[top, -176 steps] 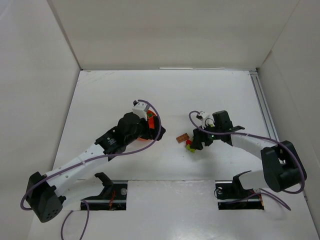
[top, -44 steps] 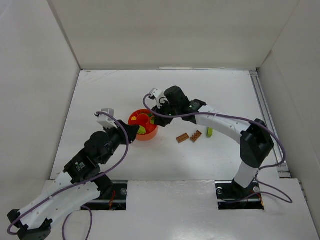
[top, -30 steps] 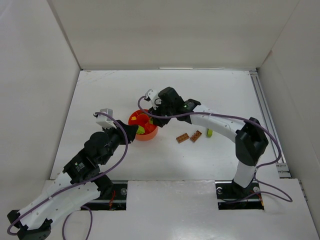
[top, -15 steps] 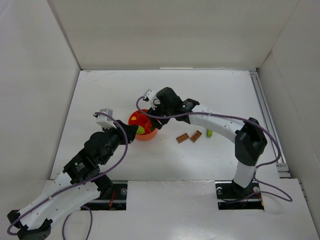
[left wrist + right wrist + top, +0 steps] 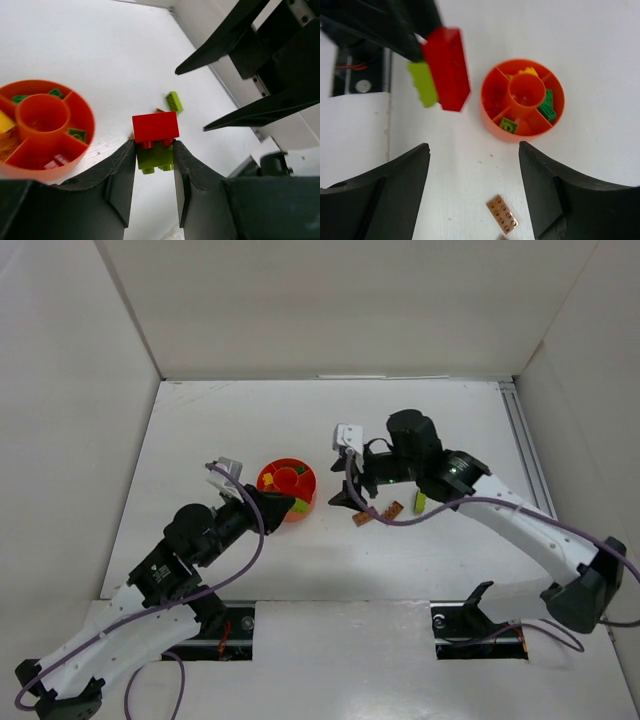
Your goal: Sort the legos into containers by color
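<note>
My left gripper (image 5: 292, 507) is shut on a red lego (image 5: 155, 127) stacked on a lime lego (image 5: 156, 156), held above the table just right of the container. That container, a round red-orange bowl (image 5: 266, 472) with wedge compartments round a raised centre, holds green, yellow and red legos. My right gripper (image 5: 350, 504) hangs open and empty right of the bowl, over two brown legos (image 5: 363, 517), (image 5: 393, 510). The right wrist view shows the bowl (image 5: 495, 120), the held red lego (image 5: 447, 67), the held lime lego (image 5: 422, 82) and one brown lego (image 5: 502, 215).
A loose lime lego (image 5: 420, 503) lies on the table right of the brown ones and shows as a lime lego (image 5: 174, 101) in the left wrist view. White walls stand round the table on three sides. A rail runs along the right edge (image 5: 528, 470).
My right arm has drawn back from over the bowl to its right, and its gripper has opened. My left gripper, still shut on the stacked legos, has shifted slightly right.
</note>
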Controlling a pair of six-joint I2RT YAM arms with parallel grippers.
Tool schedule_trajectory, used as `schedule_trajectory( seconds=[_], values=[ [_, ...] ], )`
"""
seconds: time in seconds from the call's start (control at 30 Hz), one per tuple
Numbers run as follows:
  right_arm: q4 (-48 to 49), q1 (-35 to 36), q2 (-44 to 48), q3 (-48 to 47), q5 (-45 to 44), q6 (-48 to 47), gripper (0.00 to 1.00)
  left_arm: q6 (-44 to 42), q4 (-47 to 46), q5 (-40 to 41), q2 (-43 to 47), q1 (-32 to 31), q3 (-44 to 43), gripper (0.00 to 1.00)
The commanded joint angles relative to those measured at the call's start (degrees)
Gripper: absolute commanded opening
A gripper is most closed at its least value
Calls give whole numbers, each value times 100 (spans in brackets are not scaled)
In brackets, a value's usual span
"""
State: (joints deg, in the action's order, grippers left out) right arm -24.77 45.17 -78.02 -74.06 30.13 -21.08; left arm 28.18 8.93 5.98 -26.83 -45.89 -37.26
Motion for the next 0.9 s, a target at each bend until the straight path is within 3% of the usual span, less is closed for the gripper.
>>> schedule_trajectory(
  seconds=[0.0, 0.1, 0.43, 0.87],
  values=[
    [201, -105, 576, 339, 1905, -897, 77, -629, -988, -1480, -129, -8, 157, 16],
    [69, -157, 815, 472, 2338, -1099, 78, -1233, -1498, -2509, -357, -8, 297, 18],
    [-519, -157, 894, 410, 2384, -1320, 78, -2071, -2246, -4067, -841, -8, 298, 18],
    [-1284, -157, 446, 94, 2937, -1654, 75, -2572, -2299, -4333, -841, -8, 351, 18]
  ],
)
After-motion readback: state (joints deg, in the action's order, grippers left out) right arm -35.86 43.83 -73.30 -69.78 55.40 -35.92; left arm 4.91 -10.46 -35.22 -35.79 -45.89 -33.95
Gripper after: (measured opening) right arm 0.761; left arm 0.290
